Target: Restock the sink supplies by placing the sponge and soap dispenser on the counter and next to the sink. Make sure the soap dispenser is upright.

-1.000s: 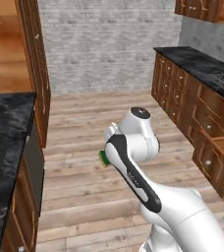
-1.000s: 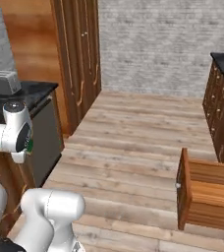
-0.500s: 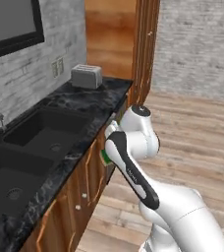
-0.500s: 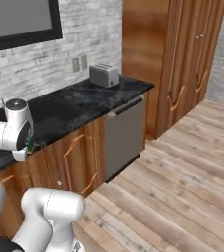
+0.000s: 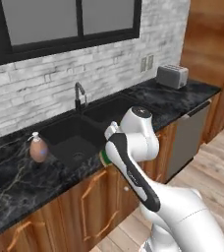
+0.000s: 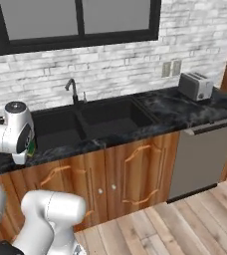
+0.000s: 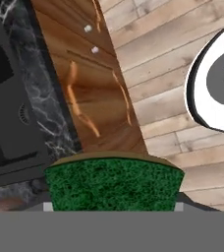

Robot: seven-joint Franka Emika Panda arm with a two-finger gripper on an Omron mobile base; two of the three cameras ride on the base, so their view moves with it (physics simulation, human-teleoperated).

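sponge (image 7: 114, 183): 1 | soap dispenser (image 5: 38, 148): 1 | sink (image 6: 93, 119): 1 | toaster (image 6: 195, 85): 1

- Your soap dispenser (image 5: 38, 147) stands upright on the counter (image 5: 25, 184), just left of the sink (image 5: 92, 123).
- The faucet (image 5: 78, 96) rises behind the sink.
- A toaster (image 5: 172, 76) sits on the counter well right of the sink.
- Your sponge (image 7: 114, 184) sits in front of the counter's edge, over the floor (image 7: 168, 74).

Green sponge (image 7: 114, 183), brown-tan soap dispenser (image 5: 38, 148) with white pump, black pale-veined counter (image 5: 30, 183), black sink (image 6: 93, 119).
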